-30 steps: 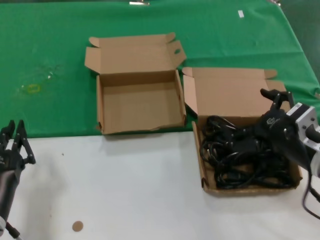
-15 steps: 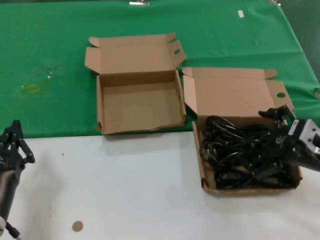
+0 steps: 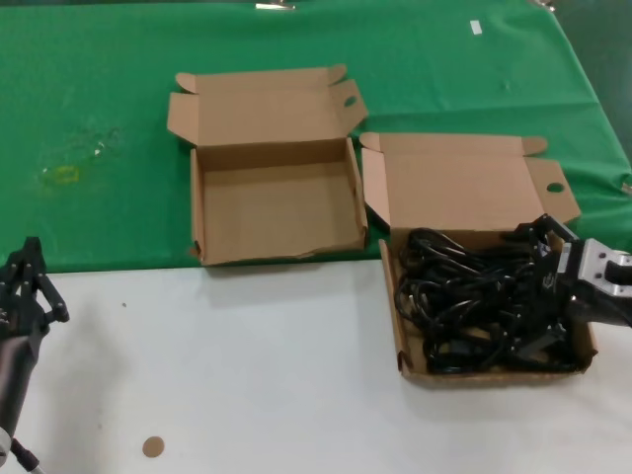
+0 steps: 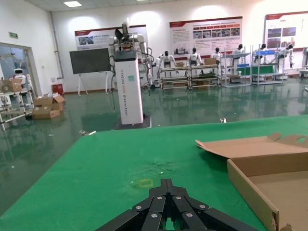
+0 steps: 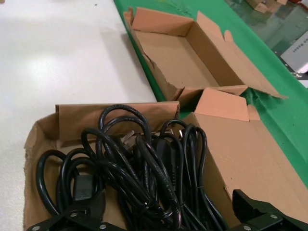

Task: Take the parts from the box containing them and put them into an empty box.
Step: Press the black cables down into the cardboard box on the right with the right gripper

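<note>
The box containing the parts (image 3: 494,373) lies at the right, its lid folded back. A tangle of black power cables (image 3: 464,306) fills it. My right gripper (image 3: 535,286) is open, its fingers spread wide over the right part of the tangle, holding nothing. In the right wrist view the cables (image 5: 144,163) lie between the spread fingers (image 5: 255,209), within the box wall (image 5: 115,113). The empty box (image 3: 276,212), with a ragged front edge, stands to the left on the green cloth; it also shows in the right wrist view (image 5: 178,57). My left gripper (image 3: 25,286) is shut and parked at the far left.
A green cloth (image 3: 99,99) covers the far half of the table; the near half is white (image 3: 247,375). A small brown disc (image 3: 152,446) lies on the white part. The left wrist view shows the shut left gripper (image 4: 166,185) and the empty box's corner (image 4: 255,187).
My right gripper has moved nearer and lower, from in front of the lid down onto the cables in the box. The left gripper has shifted only slightly.
</note>
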